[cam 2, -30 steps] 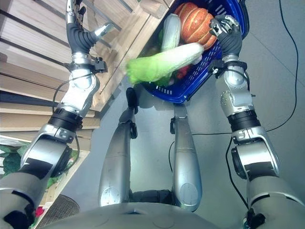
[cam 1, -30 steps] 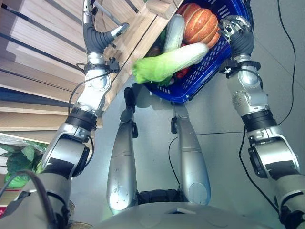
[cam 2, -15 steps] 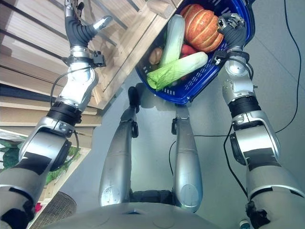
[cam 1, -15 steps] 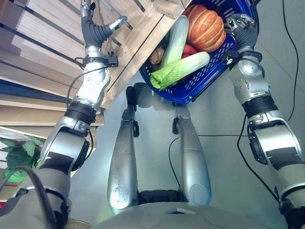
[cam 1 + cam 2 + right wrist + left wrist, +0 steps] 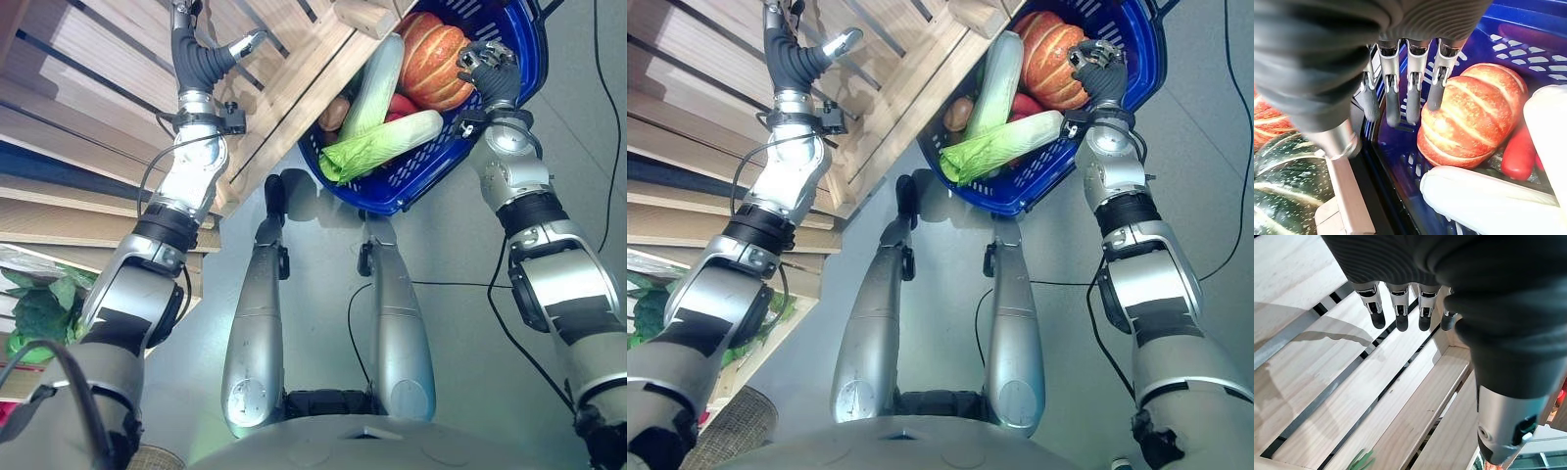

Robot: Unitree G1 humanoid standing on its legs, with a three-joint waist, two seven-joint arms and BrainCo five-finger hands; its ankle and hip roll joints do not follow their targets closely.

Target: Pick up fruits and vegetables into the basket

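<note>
Fingers (image 5: 1400,316) of the left hand (image 5: 201,54) hang straight and empty over the wooden crate slats (image 5: 1327,396), while the right hand (image 5: 1097,70) hovers relaxed above the blue basket (image 5: 421,186) holding pumpkin (image 5: 436,59), cabbage (image 5: 377,147) and cucumber (image 5: 372,83); the next fruit needs finding, likely by the left hand.

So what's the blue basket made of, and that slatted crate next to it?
The blue basket looks like glossy moulded plastic: its walls are one even blue, pierced with neat rows of slots, and the smooth surface catches the light. The slatted crate looks like bare, unpainted wood: pale boards with faint grain lines and dark gaps between the slats. The surface seems matt, probably unvarnished.
</note>
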